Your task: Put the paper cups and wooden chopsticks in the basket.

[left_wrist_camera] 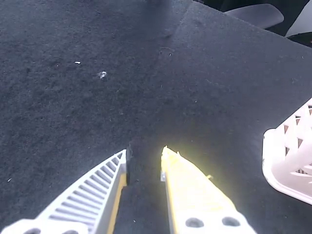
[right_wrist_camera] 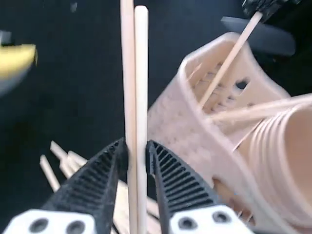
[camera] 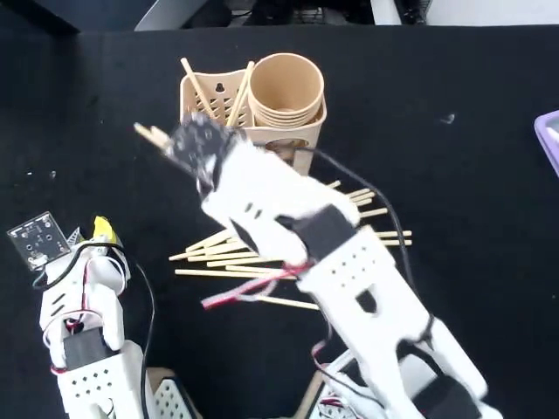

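A pair of pale wooden chopsticks (right_wrist_camera: 135, 97) is pinched side by side between the ribbed black jaws of the right gripper (right_wrist_camera: 137, 146), and their tips are seen projecting from that gripper (camera: 188, 144) at about 8 o'clock of the beige perforated plastic basket (camera: 210, 92), just beside its wall. A stack of tan paper cups (camera: 286, 87) is seated in the basket's 3 o'clock compartment, while two slanted wooden chopsticks (camera: 239, 94) are leaned in its 9 o'clock compartment. A loose pile of wooden chopsticks (camera: 236, 253) is spread on the black cloth-covered table (camera: 454, 218) at 6 o'clock of the basket, partly covered by the white right arm. The left gripper (camera: 100, 231), with one yellow and one white finger, is held low over bare cloth at 9 o'clock of the pile, well apart from it; its jaws are parted narrowly, with nothing between them (left_wrist_camera: 145, 153). A small square circuit board (camera: 39, 237) is mounted on it, at its 9 o'clock.
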Controlling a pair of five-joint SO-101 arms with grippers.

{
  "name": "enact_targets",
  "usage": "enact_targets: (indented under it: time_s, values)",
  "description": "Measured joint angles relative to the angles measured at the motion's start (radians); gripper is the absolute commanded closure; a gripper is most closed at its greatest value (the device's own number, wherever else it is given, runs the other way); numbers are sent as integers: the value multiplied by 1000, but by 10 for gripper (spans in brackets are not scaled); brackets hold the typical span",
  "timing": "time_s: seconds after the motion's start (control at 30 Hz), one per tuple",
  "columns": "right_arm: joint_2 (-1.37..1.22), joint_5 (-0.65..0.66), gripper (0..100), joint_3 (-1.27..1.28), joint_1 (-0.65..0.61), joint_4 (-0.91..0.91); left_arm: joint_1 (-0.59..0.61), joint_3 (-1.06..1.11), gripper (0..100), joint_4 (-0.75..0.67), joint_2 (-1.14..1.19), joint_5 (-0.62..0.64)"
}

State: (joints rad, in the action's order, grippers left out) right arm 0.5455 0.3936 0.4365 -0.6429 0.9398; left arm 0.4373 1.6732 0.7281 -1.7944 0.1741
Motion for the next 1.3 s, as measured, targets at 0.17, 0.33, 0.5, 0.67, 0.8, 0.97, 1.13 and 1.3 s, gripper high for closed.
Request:
enact_targets:
  time_s: [0.17, 0.33, 0.5, 0.67, 0.8, 0.97, 1.13, 1.3]
  values:
    - [-135, -64, 987, -259, -3, 0, 0, 0, 873, 0, 0, 0]
    - [-195, -169, 987, -463, -11, -17, 0, 0, 873, 0, 0, 0]
    - [-224, -233, 987, -489, -11, -199, 0, 0, 873, 0, 0, 0]
    - [-230, -241, 987, -431, -11, -423, 0, 0, 873, 0, 0, 0]
    - [-233, -241, 987, -374, 3, -545, 0, 0, 873, 0, 0, 0]
    - [-233, -241, 987, -233, 61, -674, 0, 0, 873, 0, 0, 0]
    - [-235, -241, 979, -80, 106, -741, 0, 0, 873, 0, 0, 0]
    - [-235, -241, 874, -57, 112, -743, 0, 0, 873, 0, 0, 0]
